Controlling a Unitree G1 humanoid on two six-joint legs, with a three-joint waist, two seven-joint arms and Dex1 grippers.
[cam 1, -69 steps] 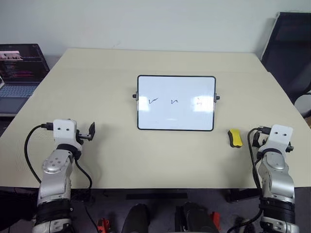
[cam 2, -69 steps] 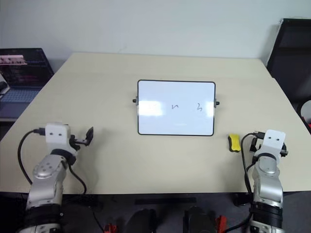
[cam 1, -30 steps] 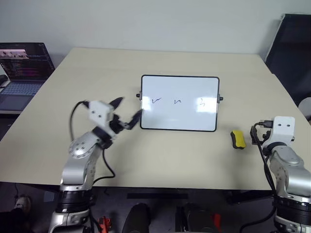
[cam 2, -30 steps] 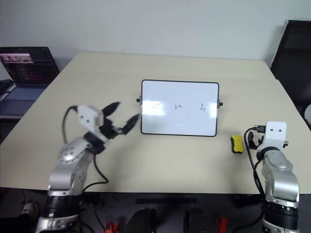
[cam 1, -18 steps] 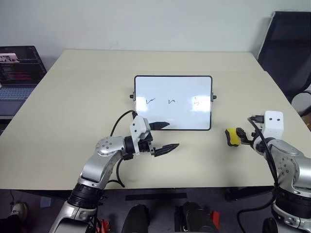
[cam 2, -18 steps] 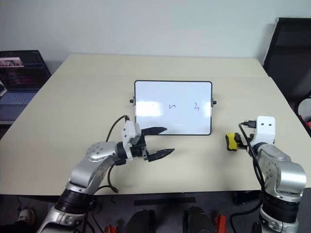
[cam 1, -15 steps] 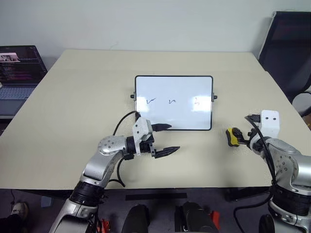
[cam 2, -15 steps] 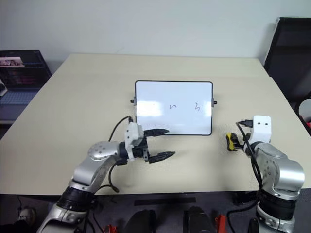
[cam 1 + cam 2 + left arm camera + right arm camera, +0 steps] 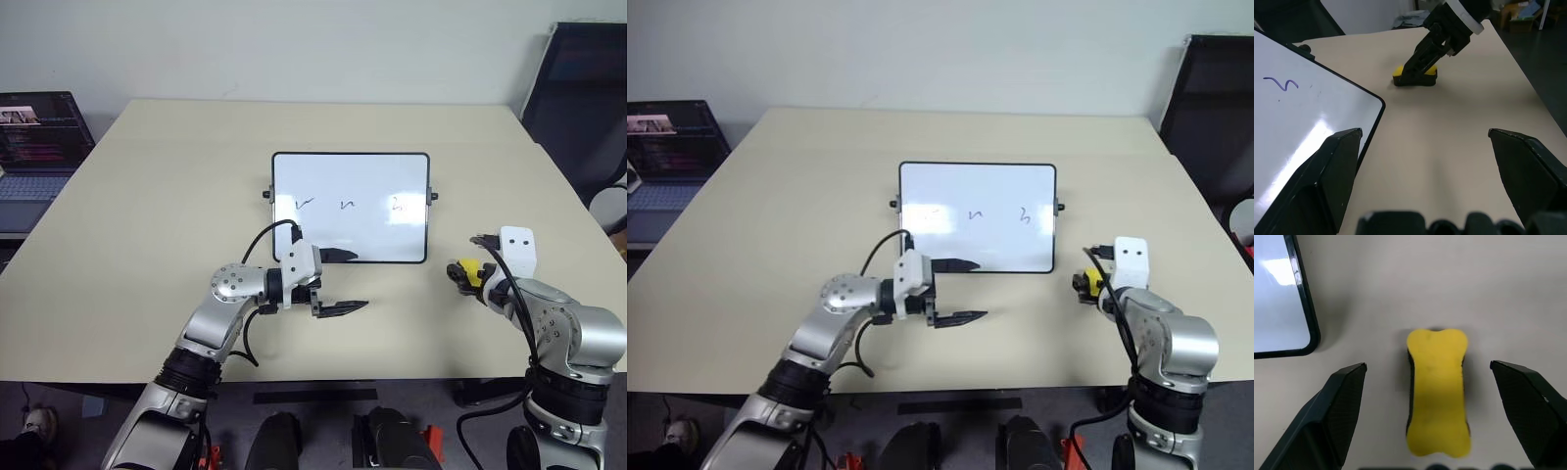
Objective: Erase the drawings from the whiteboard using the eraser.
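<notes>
The whiteboard (image 9: 350, 235) stands tilted in the middle of the table, with the drawings (image 9: 347, 205) as three small dark squiggles in a row across it. The yellow eraser (image 9: 1437, 389) lies on the table to the right of the board. My right gripper (image 9: 1426, 366) hangs over the eraser, open, with a finger well off each long side. In the head view its fingers partly cover the eraser (image 9: 468, 272). My left gripper (image 9: 345, 282) is open and points to the right, just in front of the board's near edge, with nothing between its fingers.
An open laptop (image 9: 39, 137) sits on a side surface at the far left. A black chair (image 9: 578, 108) stands past the table's right rear corner. The tabletop (image 9: 196, 176) is bare beige to the left of the board.
My left arm has swung from the table's left side to the board's near edge, its gripper turning to point right. My right gripper has moved left over the eraser and tipped down.
</notes>
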